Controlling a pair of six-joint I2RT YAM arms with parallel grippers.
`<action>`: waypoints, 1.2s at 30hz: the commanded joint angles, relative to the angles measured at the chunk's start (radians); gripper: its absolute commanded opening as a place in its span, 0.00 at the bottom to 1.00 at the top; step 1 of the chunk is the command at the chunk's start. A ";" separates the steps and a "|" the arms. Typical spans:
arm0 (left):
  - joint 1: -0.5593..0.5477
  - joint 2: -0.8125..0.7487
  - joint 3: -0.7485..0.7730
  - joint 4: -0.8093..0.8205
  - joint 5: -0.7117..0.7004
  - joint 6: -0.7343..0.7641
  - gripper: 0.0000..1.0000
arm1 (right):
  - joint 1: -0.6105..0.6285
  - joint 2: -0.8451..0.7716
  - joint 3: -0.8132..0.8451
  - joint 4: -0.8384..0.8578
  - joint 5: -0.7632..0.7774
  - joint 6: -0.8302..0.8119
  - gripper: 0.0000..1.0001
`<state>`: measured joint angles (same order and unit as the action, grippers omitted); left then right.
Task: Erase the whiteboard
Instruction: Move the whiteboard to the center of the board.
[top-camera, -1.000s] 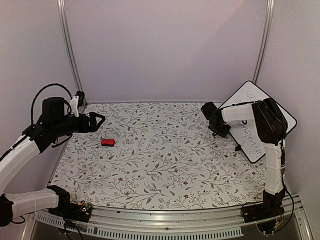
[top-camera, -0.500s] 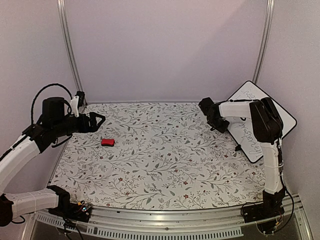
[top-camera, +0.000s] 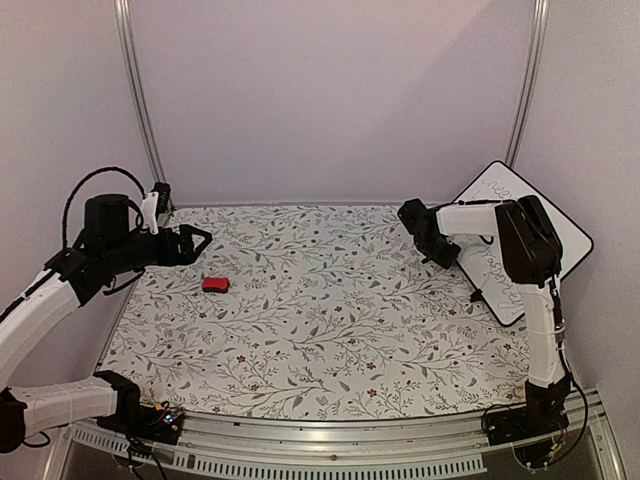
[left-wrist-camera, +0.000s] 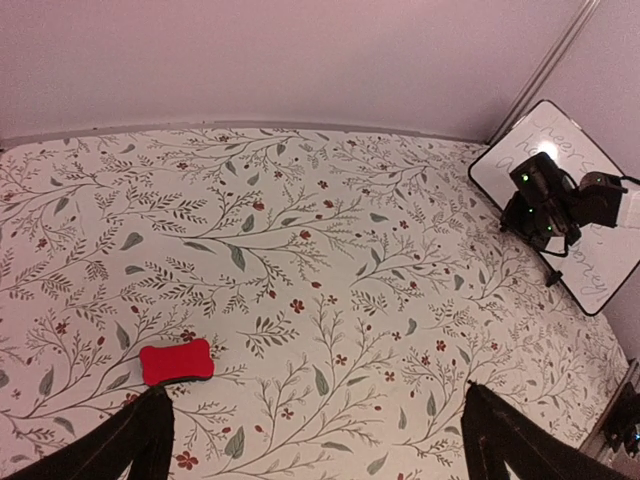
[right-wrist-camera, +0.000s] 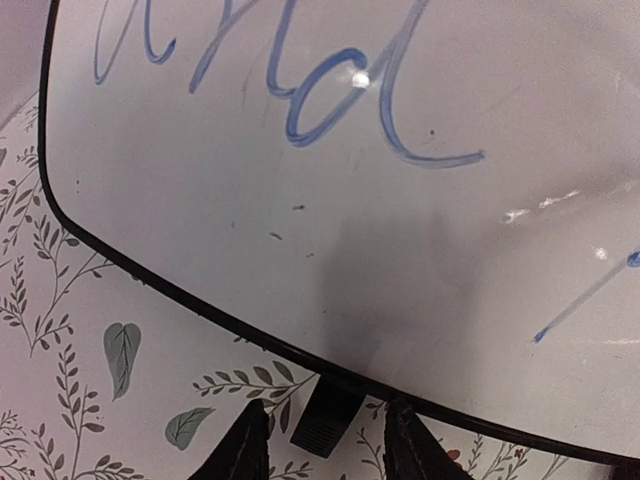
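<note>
My right gripper (right-wrist-camera: 328, 448) at the black-rimmed white whiteboard (right-wrist-camera: 330, 210)
Jaws barely parted, empty, poised for its rim; left gripper's (left-wrist-camera: 315, 395) wide, empty.

Broad floral-patterned surface (top-camera: 330, 300) lies open between the small red eraser block (top-camera: 215, 284) at left and the large black-rimmed whiteboard (top-camera: 497, 188) tilted at the right edge; the right arm's black jaws hang close before its rim
</note>
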<state>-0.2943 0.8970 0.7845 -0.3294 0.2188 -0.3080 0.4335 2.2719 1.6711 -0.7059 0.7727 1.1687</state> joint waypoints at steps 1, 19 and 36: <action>-0.010 -0.007 0.006 0.009 0.018 0.001 1.00 | -0.006 0.032 0.021 -0.033 0.029 0.033 0.38; -0.010 -0.017 0.006 0.007 0.019 0.004 1.00 | -0.006 0.038 0.021 -0.033 0.027 0.052 0.11; -0.011 -0.008 0.007 0.009 0.016 0.004 1.00 | 0.056 -0.042 -0.111 0.053 -0.009 0.050 0.05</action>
<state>-0.2943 0.8944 0.7845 -0.3290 0.2283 -0.3080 0.4572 2.2604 1.6096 -0.6559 0.7990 1.2411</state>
